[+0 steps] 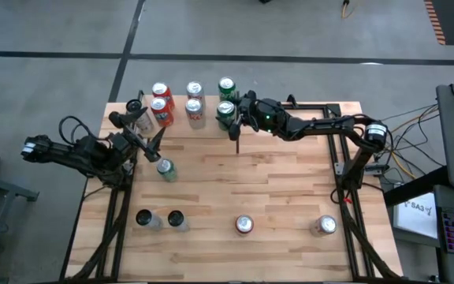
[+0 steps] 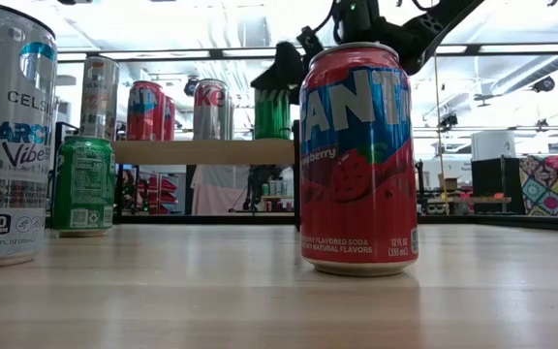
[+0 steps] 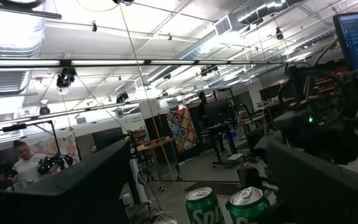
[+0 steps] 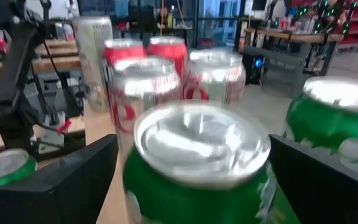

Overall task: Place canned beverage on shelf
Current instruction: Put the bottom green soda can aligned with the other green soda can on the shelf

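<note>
The right claw [image 1: 232, 120] sits up at the 12 o'clock end of the surface [image 1: 290, 205], spread around the nearer green can [image 1: 225, 111] on the shelf [image 2: 206, 151]; in the right wrist view that green can [image 4: 197, 168] stands right between the two dark fingers [image 4: 82, 180] with a gap on each side, so the claw looks released, not squeezing; a second green can [image 1: 227, 86] stands just behind it toward 12, two silver cans [image 1: 195, 102] stand at its 9 o'clock, then two red cans [image 1: 161, 104] further toward 9, and a pale can [image 1: 143, 120] at the row's 9 o'clock end; the left claw [image 1: 150, 136] is over at the 9 o'clock side of the surface, near the shelf's corner, fingers apart and holding nothing; a small green can [image 1: 165, 169] stands on the surface just at its 5 o'clock; along the 6 o'clock edge there are two dark-topped cans [image 1: 160, 219], a red Fanta can [image 1: 245, 226] and a silver can [image 1: 325, 226]; in the low view the Fanta can [image 2: 357, 160] stands upright, with the shelf row behind it.
</note>
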Robot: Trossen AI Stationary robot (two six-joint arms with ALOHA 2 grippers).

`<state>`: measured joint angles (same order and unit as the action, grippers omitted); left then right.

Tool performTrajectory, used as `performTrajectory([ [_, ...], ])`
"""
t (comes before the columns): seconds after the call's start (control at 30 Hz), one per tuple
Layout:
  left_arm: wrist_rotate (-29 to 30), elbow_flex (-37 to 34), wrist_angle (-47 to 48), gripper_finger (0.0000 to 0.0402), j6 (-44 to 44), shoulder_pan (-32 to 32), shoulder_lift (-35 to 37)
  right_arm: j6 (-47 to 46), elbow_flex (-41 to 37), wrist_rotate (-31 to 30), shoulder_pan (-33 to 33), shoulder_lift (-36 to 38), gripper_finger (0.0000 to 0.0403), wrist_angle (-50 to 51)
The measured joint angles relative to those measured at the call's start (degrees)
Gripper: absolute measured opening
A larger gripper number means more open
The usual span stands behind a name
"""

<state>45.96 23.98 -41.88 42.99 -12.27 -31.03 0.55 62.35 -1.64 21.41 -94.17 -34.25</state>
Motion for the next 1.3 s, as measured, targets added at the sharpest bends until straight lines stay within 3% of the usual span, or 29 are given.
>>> performTrajectory([
  [0.33, 0.0, 0.0, 0.0, 0.0361, 0.0, 0.0, 0.0, -2.0, 6.3, 0.0, -2.1, 6.4, 0.0394, 8.9],
  [0.53, 0.0, 0.0, 0.0, 0.0361, 0.0, 0.0, 0.0, -5.8, 11.7, 0.1, -6.3, 7.5, 0.0393, 22.1],
  [0.67, 0.0, 0.0, 0.0, 0.0361, 0.0, 0.0, 0.0, -5.6, 15.0, 0.1, -9.4, 7.5, 0.0369, 32.0],
  [0.87, 0.0, 0.0, 0.0, 0.0361, 0.0, 0.0, 0.2, -5.8, 17.2, 0.1, -11.7, 7.5, 0.0267, 43.7],
  [1.17, 0.0, 0.0, 0.0, 0.0361, 0.0, 0.0, 0.6, -5.3, 16.3, -0.7, -11.3, 5.1, 0.0033, 44.4],
  [1.3, 0.0, -0.1, 0.0, 0.0361, 0.0, 0.0, 1.1, -4.6, 16.2, -6.7, -11.2, 3.7, 0.0018, 44.9],
])
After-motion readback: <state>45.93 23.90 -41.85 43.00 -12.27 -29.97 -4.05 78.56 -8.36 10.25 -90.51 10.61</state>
